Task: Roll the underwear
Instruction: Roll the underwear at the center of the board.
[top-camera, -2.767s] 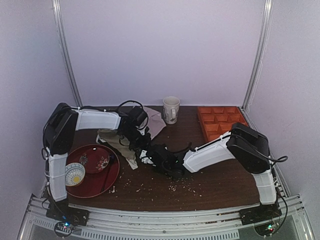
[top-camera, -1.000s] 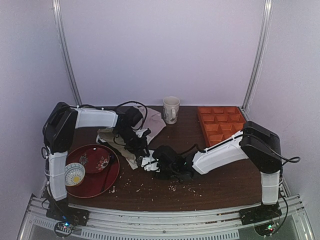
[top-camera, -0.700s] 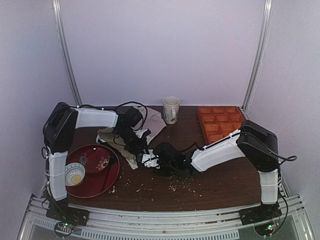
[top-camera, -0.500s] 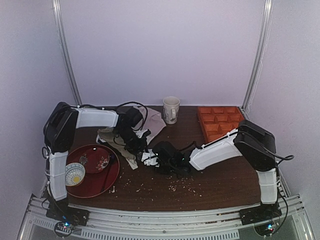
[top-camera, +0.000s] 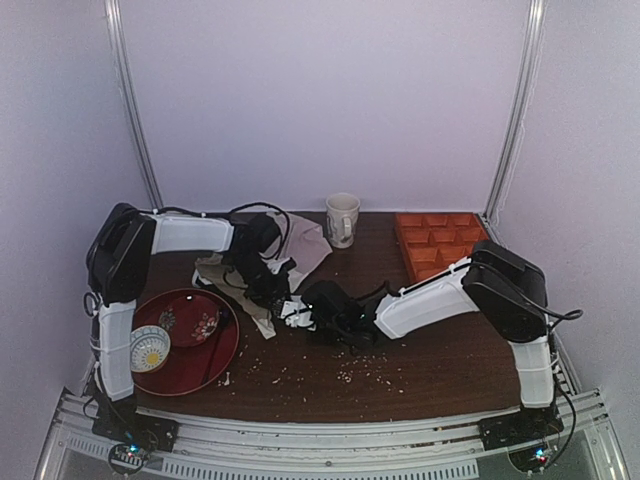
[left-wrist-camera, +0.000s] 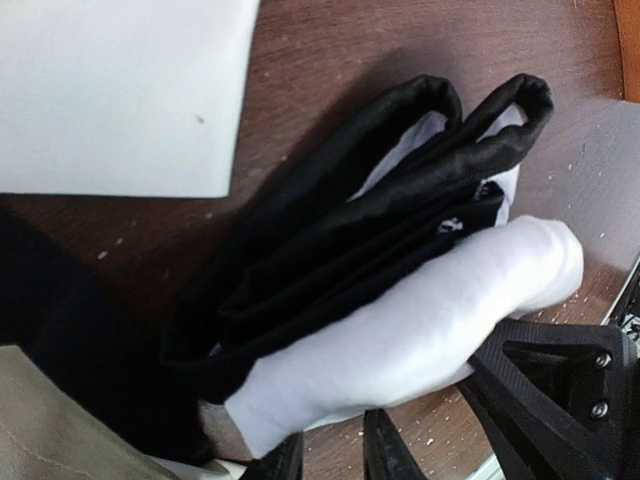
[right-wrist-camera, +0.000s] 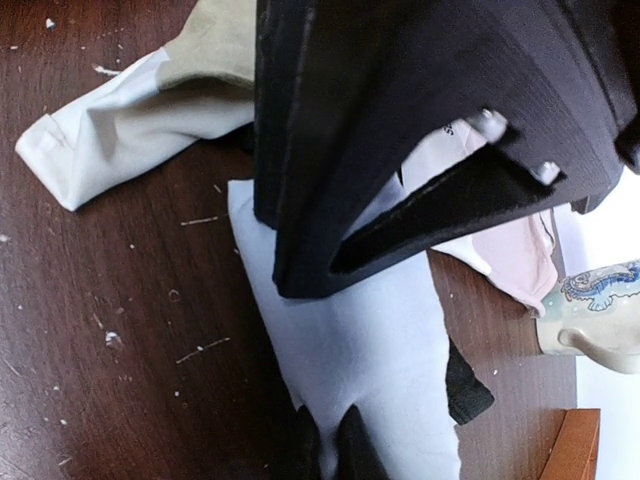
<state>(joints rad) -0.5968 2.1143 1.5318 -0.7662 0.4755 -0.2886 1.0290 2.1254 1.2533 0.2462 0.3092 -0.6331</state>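
Observation:
The underwear (left-wrist-camera: 420, 320) lies partly rolled on the table, a white roll with black hems folded beside it. From above it is a small white bunch (top-camera: 292, 312) between the two grippers. My right gripper (right-wrist-camera: 330, 442) is shut, pinching the near end of the white cloth (right-wrist-camera: 360, 330); from above it sits at the table's centre (top-camera: 312, 306). My left gripper (left-wrist-camera: 330, 462) stands with its jaws a little apart at the roll's edge, and bare table shows between its fingers. It hangs just left of the right one (top-camera: 272, 290).
An olive-beige garment (top-camera: 225, 275) and a pale pinkish cloth (top-camera: 310, 245) lie behind the underwear. A mug (top-camera: 341, 218) stands at the back. An orange compartment tray (top-camera: 440, 245) is at the back right, and a red plate (top-camera: 185, 340) with a small bowl (top-camera: 148, 348) at the front left. Crumbs dot the table.
My right gripper has stayed in about the same spot. The left arm has barely moved.

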